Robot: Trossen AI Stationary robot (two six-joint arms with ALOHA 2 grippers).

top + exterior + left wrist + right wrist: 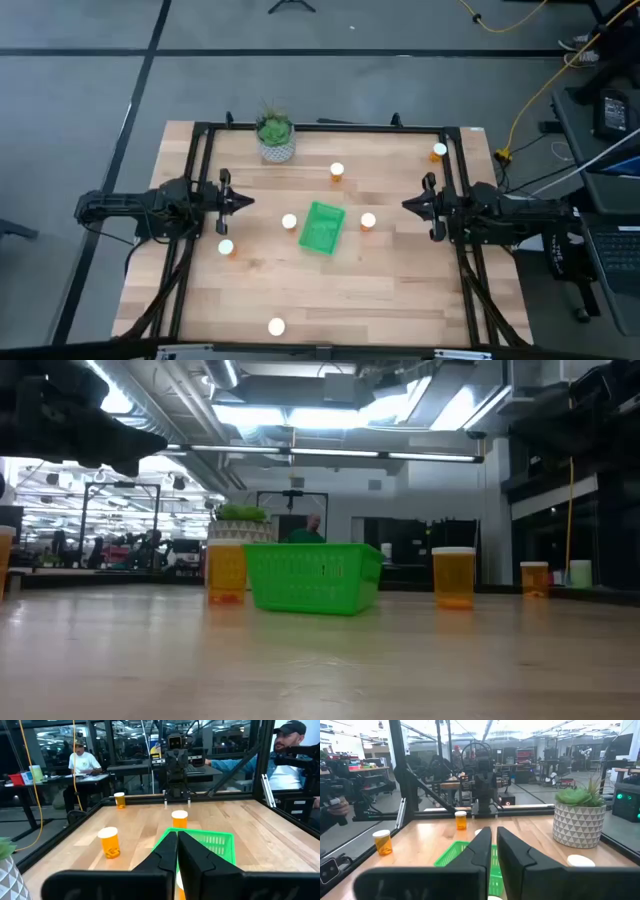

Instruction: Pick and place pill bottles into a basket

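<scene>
The green basket (322, 227) sits on the wooden table near its middle. Six orange pill bottles with white caps stand upright around it: one far of it (336, 172), one at the far right corner (439, 152), one at its left (289, 222), one at its right (368, 222), one nearer left (226, 248) and one by the near edge (276, 326). My left gripper (247, 201) is shut and empty above the table's left side. My right gripper (407, 204) is shut and empty above the right side. Both point at the basket, which also shows in the wrist views (212, 841) (451, 856).
A white patterned pot with a green plant (275, 138) stands at the far edge, left of middle. A black frame (330, 128) runs along the table's far edge and both sides. People show beyond the table in the left wrist view (287, 755).
</scene>
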